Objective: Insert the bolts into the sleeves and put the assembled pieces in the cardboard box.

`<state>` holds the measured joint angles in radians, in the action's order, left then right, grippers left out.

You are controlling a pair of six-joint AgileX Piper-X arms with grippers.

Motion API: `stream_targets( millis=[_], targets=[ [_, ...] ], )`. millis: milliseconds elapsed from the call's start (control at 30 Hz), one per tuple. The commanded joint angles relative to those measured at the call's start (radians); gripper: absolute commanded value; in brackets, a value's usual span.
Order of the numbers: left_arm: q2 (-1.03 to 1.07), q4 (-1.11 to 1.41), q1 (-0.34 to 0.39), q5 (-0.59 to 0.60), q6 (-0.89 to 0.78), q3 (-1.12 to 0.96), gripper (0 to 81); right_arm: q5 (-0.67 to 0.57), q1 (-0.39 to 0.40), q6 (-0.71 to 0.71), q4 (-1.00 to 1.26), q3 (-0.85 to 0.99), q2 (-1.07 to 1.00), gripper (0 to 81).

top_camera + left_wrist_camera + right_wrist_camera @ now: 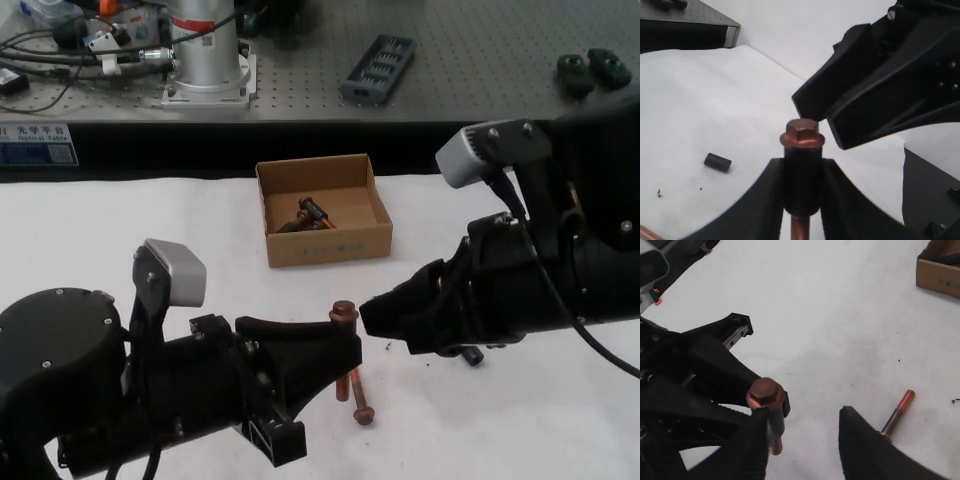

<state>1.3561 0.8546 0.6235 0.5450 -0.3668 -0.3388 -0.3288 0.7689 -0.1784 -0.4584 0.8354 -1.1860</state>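
Judging from the layout, the task is being treated as partly done. Dark pieces are already lying in the box; their number cannot be told.

One more piece is being held above the cloth, in front of the box and well apart from it. The sleeve is being clamped between the jaws of the left gripper. The bolt is being carried inside the sleeve, with its hex head seated on the sleeve's top and its threaded end protruding underneath. The long axis of this piece is being kept near vertical, head up and thread pointing down at the cloth.

The right gripper is being positioned just beside the bolt head with its jaws apart. One finger is lying close against the bolt; whether it is touching cannot be told.

The held piece is not yet being placed in the box. A loose bolt is lying flat on the cloth near the grippers, and a loose sleeve is lying on its side. At least one more assembly is therefore being judged outstanding.
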Motion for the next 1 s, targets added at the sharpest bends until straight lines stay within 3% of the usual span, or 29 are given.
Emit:
stream_targets(
  millis=[0, 67, 167, 333, 567, 967],
  targets=[
    [-0.006, 0.052, -0.002, 0.005, -0.008, -0.01, 12.8, 0.031, -0.012, 0.032, -0.052, 0.003, 0.01, 32.3],
    [-0.006, 0.079, -0.002, -0.002, -0.023, -0.012, 12.8, 0.094, -0.029, 0.078, -0.096, 0.003, 0.008, 32.3],
    [-0.006, 0.077, -0.007, -0.024, -0.033, -0.028, 12.8, 0.087, -0.078, 0.088, -0.124, 0.003, 0.01, 32.3],
    [-0.006, -0.199, -0.049, -0.069, 0.036, -0.164, 12.8, 0.043, -0.129, 0.036, -0.127, 0.003, 0.029, 32.3],
    [0.05, -0.568, -0.138, -0.086, 0.166, -0.412, 12.8, 0.026, -0.127, 0.032, -0.132, 0.003, 0.18, 27.7],
    [0.334, -0.762, -0.216, -0.089, 0.216, -0.821, 12.8, 0.075, -0.127, -0.003, -0.266, 0.003, 0.495, 25.6]
  ],
)
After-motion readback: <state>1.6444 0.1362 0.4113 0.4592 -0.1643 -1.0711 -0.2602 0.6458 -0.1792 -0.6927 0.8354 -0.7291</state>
